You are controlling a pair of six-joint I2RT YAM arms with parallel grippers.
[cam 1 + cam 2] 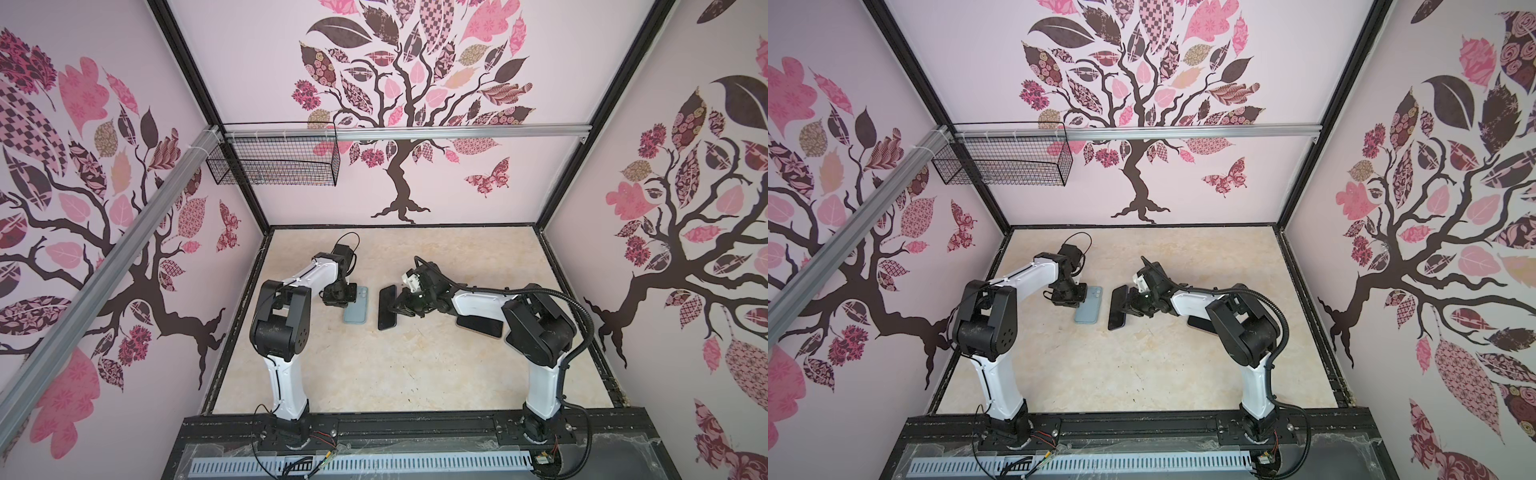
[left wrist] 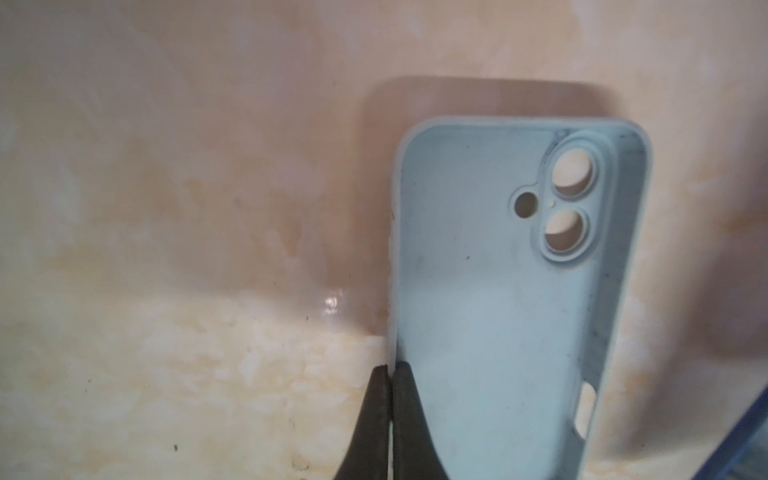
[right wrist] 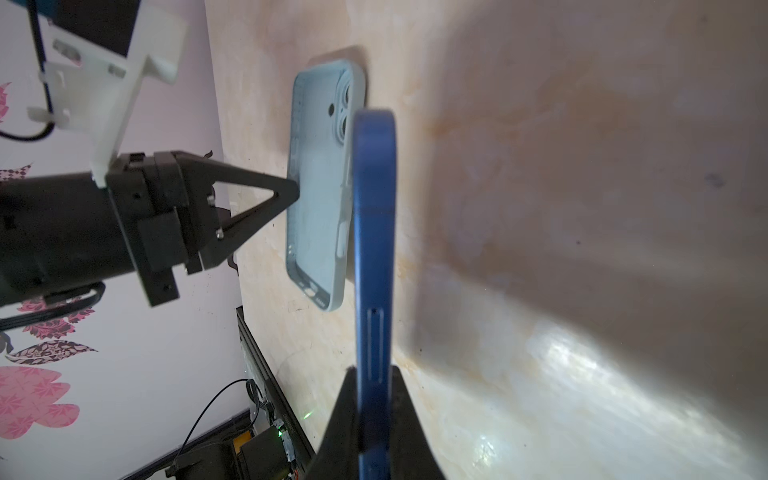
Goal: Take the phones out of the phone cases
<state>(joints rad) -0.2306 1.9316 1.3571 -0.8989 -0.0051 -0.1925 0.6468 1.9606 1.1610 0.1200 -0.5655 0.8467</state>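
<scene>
The light-blue phone case (image 2: 498, 291) is empty, its open side up and its camera holes showing. In both top views it is held just above the table left of centre (image 1: 356, 309) (image 1: 1088, 309). My left gripper (image 2: 390, 370) is shut on the case's thin side wall, one finger inside and one outside (image 1: 347, 300) (image 1: 1079, 300). The phone (image 3: 374, 208), blue-rimmed with a dark face, is out of the case and is held tilted in the air just right of it (image 1: 386, 307) (image 1: 1118, 307). My right gripper (image 3: 374, 370) is shut across the phone's thickness (image 1: 397, 305) (image 1: 1128, 305).
A second dark phone-like slab (image 1: 478, 326) (image 1: 1200, 323) lies on the table under my right forearm. A black wire basket (image 1: 274, 160) hangs on the back wall. A black frame (image 1: 415, 415) borders the marble-look table, with patterned walls close on three sides.
</scene>
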